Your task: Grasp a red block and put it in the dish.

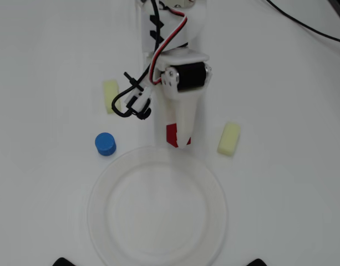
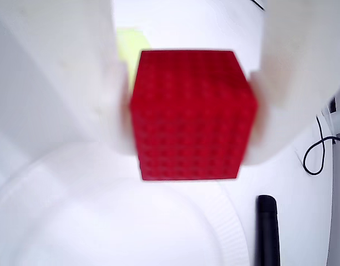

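Red block [image 2: 193,115], clamped between the jaws just short of the dish [image 1: 103,183] rim; best carried further over its middle before release.

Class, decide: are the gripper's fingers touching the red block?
Touching. In the wrist view the white fingers press against both sides of the red block, with no gap showing on either side.

Red block [image 2: 192,113] with a fine studded grid, white dish [image 1: 156,213], blue cylinder [image 1: 105,144], pale yellow blocks [image 1: 229,138].
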You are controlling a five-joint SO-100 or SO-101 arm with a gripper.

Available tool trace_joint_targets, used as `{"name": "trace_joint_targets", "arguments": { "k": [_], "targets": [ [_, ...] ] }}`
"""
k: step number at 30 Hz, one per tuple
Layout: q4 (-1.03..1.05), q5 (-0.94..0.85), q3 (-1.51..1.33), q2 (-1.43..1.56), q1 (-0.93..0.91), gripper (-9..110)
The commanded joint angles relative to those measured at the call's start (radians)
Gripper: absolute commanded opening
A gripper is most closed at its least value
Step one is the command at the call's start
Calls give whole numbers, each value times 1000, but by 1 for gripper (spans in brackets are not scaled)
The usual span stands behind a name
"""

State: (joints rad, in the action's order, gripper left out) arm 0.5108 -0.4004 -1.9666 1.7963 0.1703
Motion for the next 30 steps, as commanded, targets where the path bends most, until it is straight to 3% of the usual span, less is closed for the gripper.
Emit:
{"name": "trace_joint_targets", "arguments": {
  "k": [1, 13, 24, 30],
  "targets": [
    [-35, -2, 127, -87, -23, 0],
    [-32, 38, 411, -445, -46, 0],
    [-8, 55, 434, -531, -51, 0],
    [71, 69, 471, -522, -52, 14]
  ]
}}
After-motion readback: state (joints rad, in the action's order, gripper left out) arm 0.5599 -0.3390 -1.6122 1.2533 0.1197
